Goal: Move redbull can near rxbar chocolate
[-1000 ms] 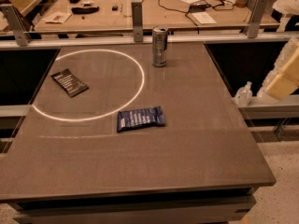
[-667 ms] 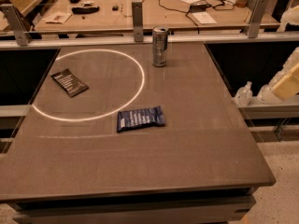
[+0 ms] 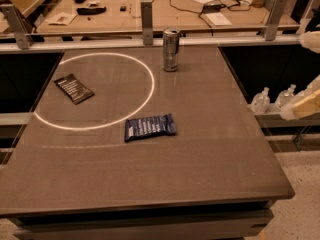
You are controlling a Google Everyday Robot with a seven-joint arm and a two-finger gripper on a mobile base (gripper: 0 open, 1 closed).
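Observation:
The redbull can (image 3: 171,49) stands upright at the far edge of the grey table, just right of the middle. The rxbar chocolate (image 3: 73,88), a flat black wrapper with white text, lies at the left inside a white painted circle (image 3: 150,91). The can and the bar are far apart. Only cream-coloured parts of my arm (image 3: 306,106) show at the right edge, off the table and well away from the can. My gripper itself is only partly in the picture.
A blue wrapper with white text (image 3: 150,127) lies mid-table, on the circle's lower right. A metal rail with posts (image 3: 146,15) runs behind the table's far edge. Plastic bottles (image 3: 261,101) stand on a ledge to the right. A cluttered bench (image 3: 210,6) lies beyond.
The cream arm parts at the right edge have drawn back toward the edge and sit lower. The can and both wrappers have not moved.

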